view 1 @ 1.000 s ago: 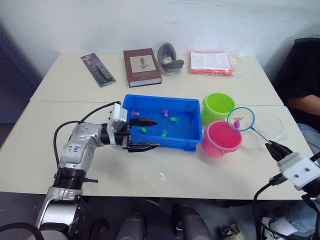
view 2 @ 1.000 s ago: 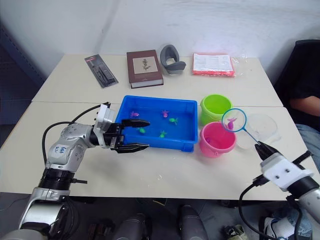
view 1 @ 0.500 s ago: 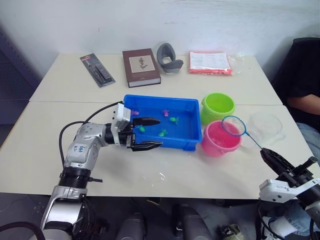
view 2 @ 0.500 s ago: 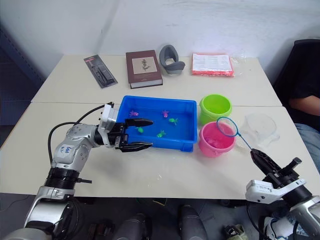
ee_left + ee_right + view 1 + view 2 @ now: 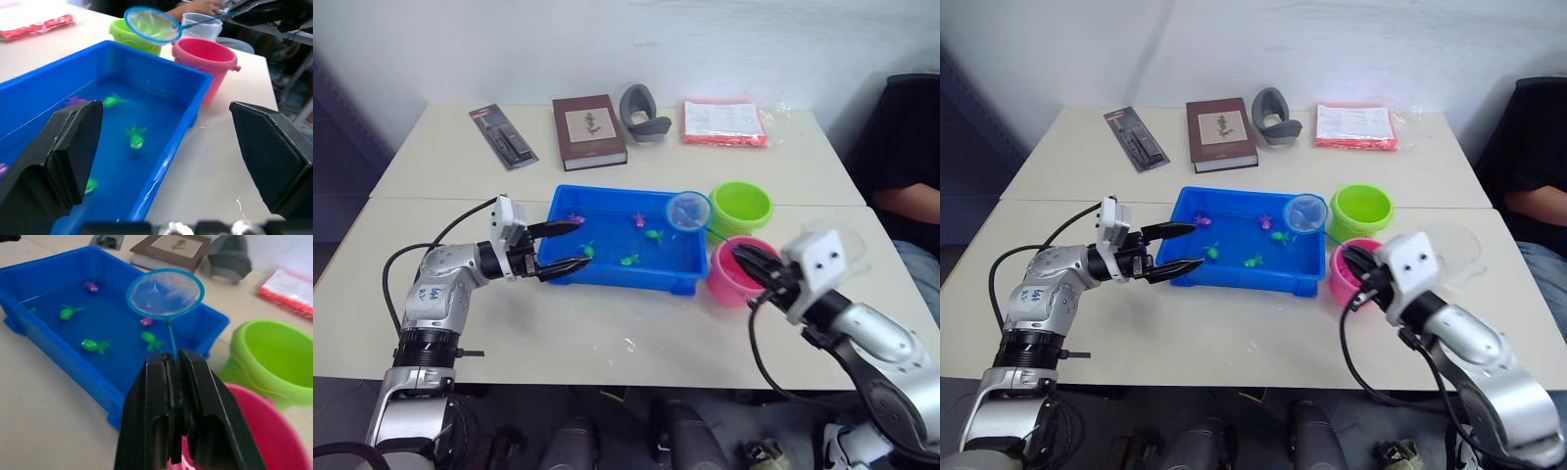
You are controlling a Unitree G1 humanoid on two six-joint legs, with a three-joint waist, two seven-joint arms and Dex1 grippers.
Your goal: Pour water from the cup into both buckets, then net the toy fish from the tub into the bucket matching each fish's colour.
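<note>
Two grippers, L to R: your left gripper (image 5: 555, 247) is spread apart at the tub (image 5: 607, 279)'s left end, not holding it. Right gripper (image 5: 172, 363) is clamped on the net (image 5: 688, 211), empty hoop above the tub's right end, prob. for the next fish (image 5: 94, 345). Pink bucket (image 5: 729, 284) and green bucket (image 5: 741, 207) sit near the beige table (image 5: 607, 338)'s right edge; white wall behind.

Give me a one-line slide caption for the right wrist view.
Right gripper holds the empty net above the blue tub, green and pink fish afloat below.
</note>
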